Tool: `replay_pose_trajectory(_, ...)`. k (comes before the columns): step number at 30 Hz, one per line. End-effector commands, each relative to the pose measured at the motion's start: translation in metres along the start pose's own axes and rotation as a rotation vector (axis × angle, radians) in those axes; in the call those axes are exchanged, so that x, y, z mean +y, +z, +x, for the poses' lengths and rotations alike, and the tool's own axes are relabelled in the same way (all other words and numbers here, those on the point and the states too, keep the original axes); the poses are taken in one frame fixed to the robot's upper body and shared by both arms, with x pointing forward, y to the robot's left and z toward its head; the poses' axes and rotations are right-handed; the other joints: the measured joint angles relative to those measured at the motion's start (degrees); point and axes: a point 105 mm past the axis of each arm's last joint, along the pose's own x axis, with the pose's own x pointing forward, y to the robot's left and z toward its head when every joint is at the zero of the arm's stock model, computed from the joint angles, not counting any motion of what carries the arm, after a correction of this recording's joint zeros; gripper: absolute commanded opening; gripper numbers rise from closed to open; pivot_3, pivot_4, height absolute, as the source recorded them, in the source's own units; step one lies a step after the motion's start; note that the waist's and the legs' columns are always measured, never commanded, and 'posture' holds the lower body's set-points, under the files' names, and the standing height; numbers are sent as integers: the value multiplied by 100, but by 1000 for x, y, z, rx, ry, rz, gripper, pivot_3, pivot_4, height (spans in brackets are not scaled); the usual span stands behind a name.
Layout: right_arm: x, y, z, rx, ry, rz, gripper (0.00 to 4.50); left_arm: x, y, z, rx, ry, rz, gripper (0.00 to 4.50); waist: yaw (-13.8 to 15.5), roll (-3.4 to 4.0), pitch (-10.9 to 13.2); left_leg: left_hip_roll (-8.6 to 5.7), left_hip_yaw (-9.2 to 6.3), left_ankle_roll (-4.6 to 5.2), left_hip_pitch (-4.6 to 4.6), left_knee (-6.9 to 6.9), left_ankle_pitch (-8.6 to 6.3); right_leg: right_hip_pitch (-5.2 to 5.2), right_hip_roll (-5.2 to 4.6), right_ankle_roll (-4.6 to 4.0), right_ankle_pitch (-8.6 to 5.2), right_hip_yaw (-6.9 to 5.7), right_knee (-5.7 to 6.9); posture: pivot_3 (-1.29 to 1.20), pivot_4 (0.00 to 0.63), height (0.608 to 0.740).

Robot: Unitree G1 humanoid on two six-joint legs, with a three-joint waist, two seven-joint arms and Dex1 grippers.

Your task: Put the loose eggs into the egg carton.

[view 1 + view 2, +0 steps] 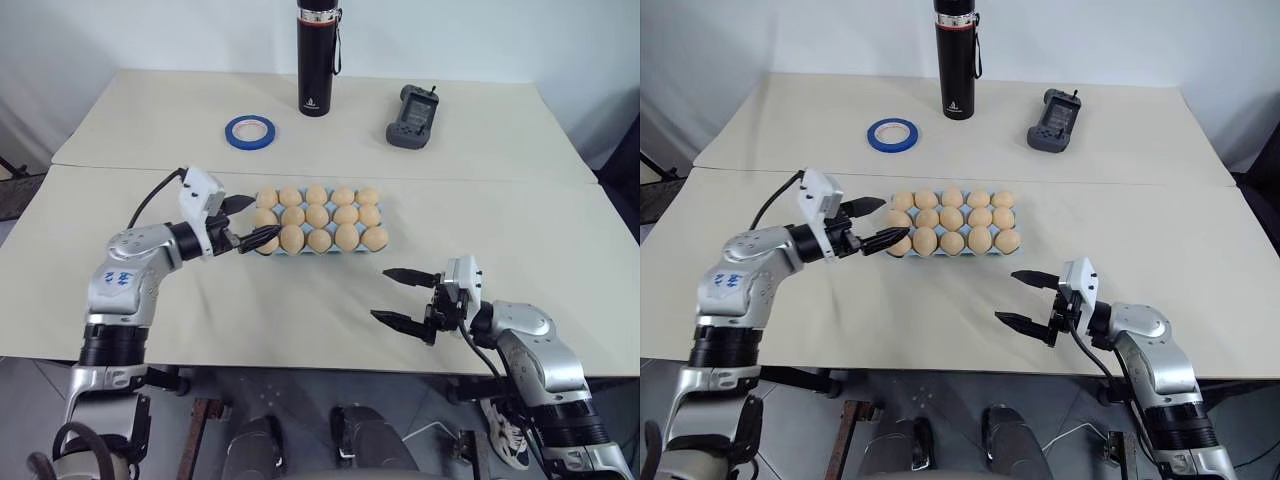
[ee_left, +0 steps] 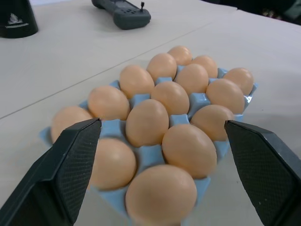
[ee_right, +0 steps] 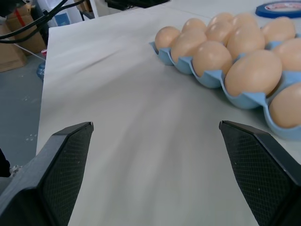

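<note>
Every cup of the egg carton (image 1: 318,226) was filled with eggs (image 2: 147,122) (smooth, brittle, best pinched gently round the middle), while the left pincer (image 1: 247,223) and right pincer (image 1: 400,297) both stood spread and empty.

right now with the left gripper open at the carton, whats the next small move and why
Probably draw the left gripper back from the egg carton and stop. All fifteen cups appear to hold eggs, no loose egg lies on the table, and the left gripper stands open and empty at the carton's near-left corner. The right gripper is open and empty too, apart from the carton.
</note>
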Motion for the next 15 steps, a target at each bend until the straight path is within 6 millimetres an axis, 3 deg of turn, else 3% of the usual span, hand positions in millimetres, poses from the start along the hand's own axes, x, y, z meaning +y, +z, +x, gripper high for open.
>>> replay_pose_trajectory(1,-8,13,3,-10,31,-72,4500,-3,12,-22,-49,-8,55,4478,-8,1,1,0,1,0,1,0,0,0,0,0,0,1,0,0,150,740)
replay_pose_trajectory(10,-24,14,15,24,111,-118,4500,-6,-27,-60,35,38,75,4478,29,2,3,-1,-3,7,0,0,-5,1,-9,-6,-3,-3,-5,0,150,740)
replay_pose_trajectory(15,-26,17,19,17,127,-123,4500,-8,-29,-64,4,39,87,4478,22,3,3,-1,-3,36,-2,0,-25,1,-11,-7,-3,-4,-8,0,150,740)
